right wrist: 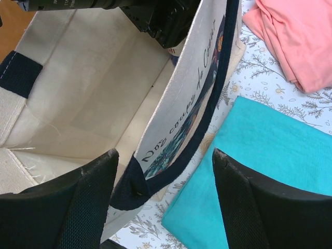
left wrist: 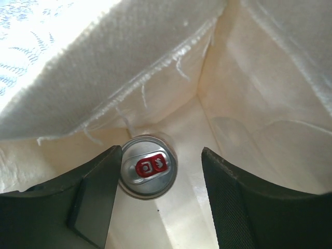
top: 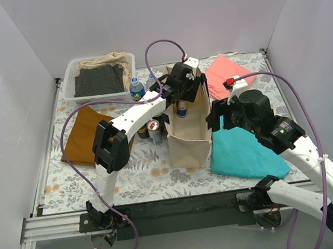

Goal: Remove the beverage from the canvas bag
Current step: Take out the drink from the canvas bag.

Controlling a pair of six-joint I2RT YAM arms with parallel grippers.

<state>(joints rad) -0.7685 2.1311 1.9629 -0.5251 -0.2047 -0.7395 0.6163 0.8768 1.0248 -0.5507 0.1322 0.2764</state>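
Note:
The beige canvas bag [top: 189, 135] stands upright in the middle of the table, its mouth open. My left gripper [top: 181, 98] reaches down into it and is open. In the left wrist view a silver can with a red tab [left wrist: 148, 166] stands on the bag floor between the open jaws [left wrist: 161, 194], close against the left finger [left wrist: 96, 199]. The can also shows in the top view [top: 181, 109]. My right gripper [top: 215, 118] is open and straddles the bag's right wall [right wrist: 176, 116] and its navy handle [right wrist: 205, 129], as the right wrist view shows [right wrist: 163, 199].
A white basket [top: 69, 82] with dark cloth stands at the back left. Two bottles [top: 137, 89] and three cans [top: 154, 129] stand left of the bag. An orange cloth [top: 86, 134], a teal cloth [top: 243, 151] and a pink cloth [top: 226, 68] lie on the table.

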